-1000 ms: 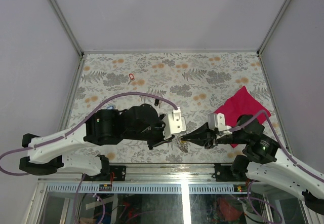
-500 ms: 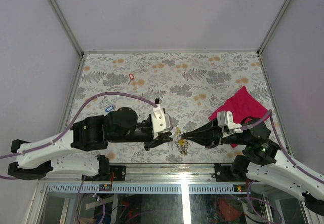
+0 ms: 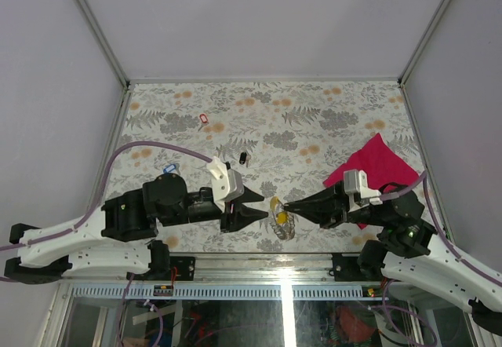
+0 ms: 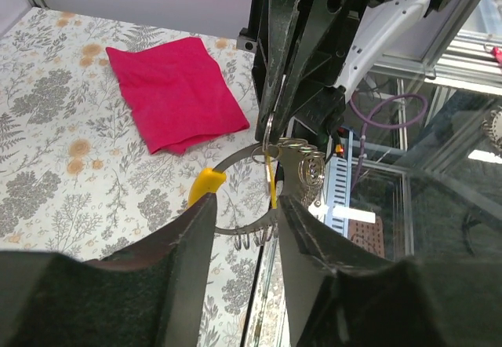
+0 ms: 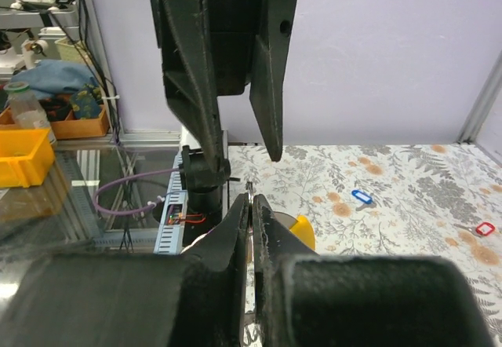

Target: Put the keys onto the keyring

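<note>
Right tool [image 3: 287, 208]: jaws pressed together, their tips pinching the thin wire of the keyring [image 4: 245, 157]. In the left wrist view the pinch is at the top of the loop, upper centre of the frame.
Left tool [image 3: 262, 206]: jaws partly apart and gripping nothing. From above, the tips point at the keyring from the left and stand just beside it. In its own wrist view the loop's lower arc runs across the gap between the two fingers [image 4: 188, 245]; whether they touch it I cannot tell.
Keyring: bottom centre of the top view, between the two tools. The yellow piece [image 4: 205, 184] sits on its left arc, and small wire loops [image 4: 311, 168] hang from it. A thin yellow strip [image 4: 272, 184] crosses the loop edge-on; what it is I cannot tell.
Loose keys: the red key [image 3: 204, 118] lies at upper left on the table [image 3: 314, 119], the blue key [image 3: 169, 169] at left just beside the left arm, and the black key [image 3: 243, 158] just above the left tool. All three are well apart from the keyring.
Edges: the keyring is close to the table's near edge, with the metal rail [image 3: 259, 259] just below it.
Open room: patterned table stretches bare across the upper middle of the top view, bounded by walls [image 3: 47, 88] on three sides.
Magenta cloth [image 3: 375, 166]: at right, its lower part hidden under the right arm.
</note>
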